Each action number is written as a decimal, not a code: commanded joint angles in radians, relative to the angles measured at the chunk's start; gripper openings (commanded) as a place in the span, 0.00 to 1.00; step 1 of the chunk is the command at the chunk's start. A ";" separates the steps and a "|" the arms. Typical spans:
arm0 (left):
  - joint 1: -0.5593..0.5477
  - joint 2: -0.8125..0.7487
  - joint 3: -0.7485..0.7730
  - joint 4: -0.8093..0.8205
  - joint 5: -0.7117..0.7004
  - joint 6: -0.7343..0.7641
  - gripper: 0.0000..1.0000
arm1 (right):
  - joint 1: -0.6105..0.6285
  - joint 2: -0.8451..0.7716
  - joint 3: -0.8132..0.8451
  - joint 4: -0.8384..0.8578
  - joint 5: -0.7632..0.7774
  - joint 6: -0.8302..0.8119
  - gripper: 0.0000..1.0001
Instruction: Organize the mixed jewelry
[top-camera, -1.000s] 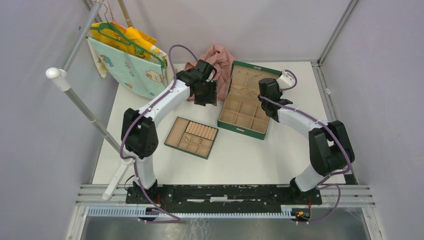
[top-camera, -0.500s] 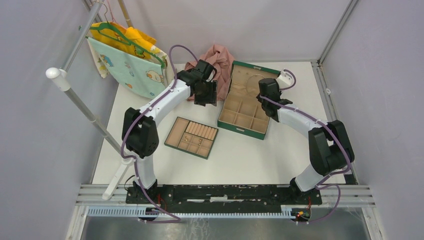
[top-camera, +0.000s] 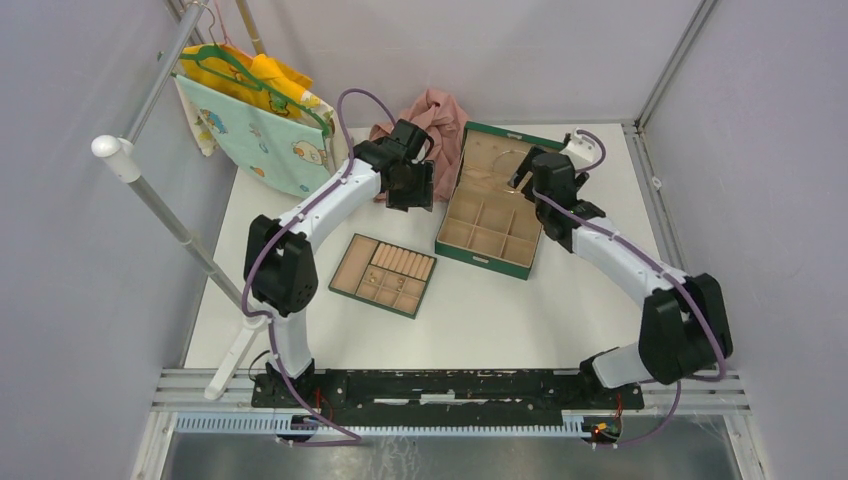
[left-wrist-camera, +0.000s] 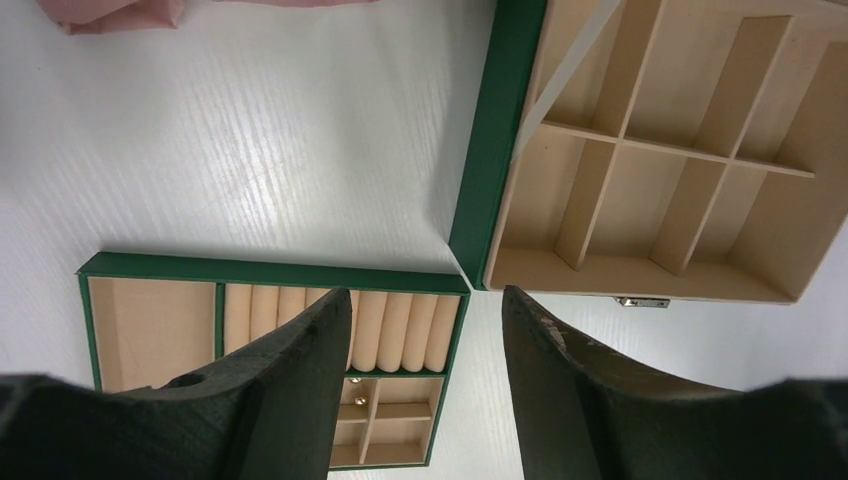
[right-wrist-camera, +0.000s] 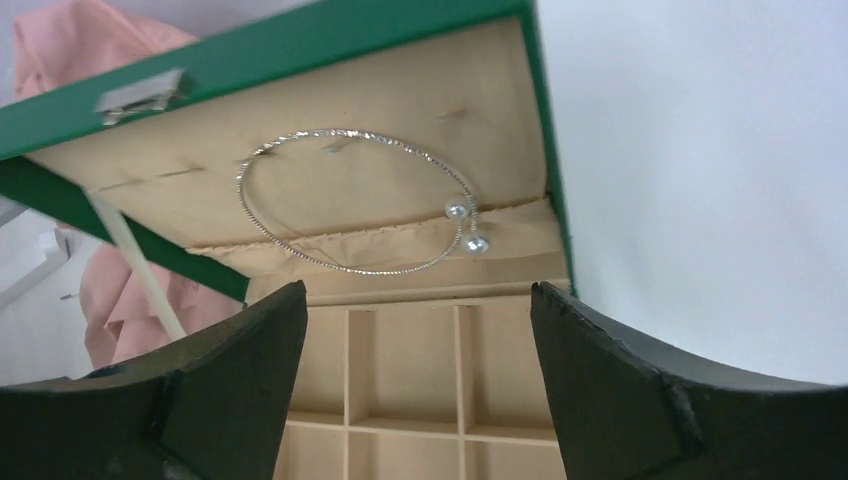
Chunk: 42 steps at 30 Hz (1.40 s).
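Jewelry we can make out best is a thin silvery bangle (right-wrist-camera: 345, 132), an open-ended wire loop with two small pearl-like beads (right-wrist-camera: 477, 243) at its tips. It lies against the tan lining of the open lid (right-wrist-camera: 400, 90) of a green jewelry box (top-camera: 485, 258), its lower arc crossing the gathered fabric pocket along the lid's bottom edge. Nothing touches it. A metal clasp (right-wrist-camera: 140, 95) sits on the lid's green rim, and a pale strap (right-wrist-camera: 130, 260) runs from the lid down toward the base, whose divided tan compartments show below the loop. The right gripper (right-wrist-camera: 418, 298) hangs in front of the lid with its fingers spread wide on either side of the bangle in the wrist view, grasping nothing. The left gripper (left-wrist-camera: 425, 300) is parted too, with nothing held between its fingers. It hovers above the spot where the box's near-left corner comes close to a separate green-edged tray (left-wrist-camera: 270, 272). That tray holds a row of ring rolls (left-wrist-camera: 400, 330) and small square cells. From overhead we see a few pale specks (top-camera: 388, 286) in those cells, too small for us to name. Both containers rest on the white table (top-camera: 480, 310). A pink cloth (top-camera: 430, 110) is bunched beyond the left wrist, and printed garments (top-camera: 255, 130) hang at the far left.
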 joint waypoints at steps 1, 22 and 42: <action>0.005 -0.047 -0.001 0.004 -0.067 0.030 0.64 | -0.009 -0.161 -0.041 -0.047 0.014 -0.137 0.89; 0.013 -0.401 -0.594 0.106 -0.323 0.031 0.64 | -0.011 -0.468 -0.282 -0.239 -0.073 -0.230 0.87; 0.103 -0.325 -0.720 0.227 -0.205 0.081 0.43 | -0.010 -0.397 -0.281 -0.188 -0.156 -0.254 0.86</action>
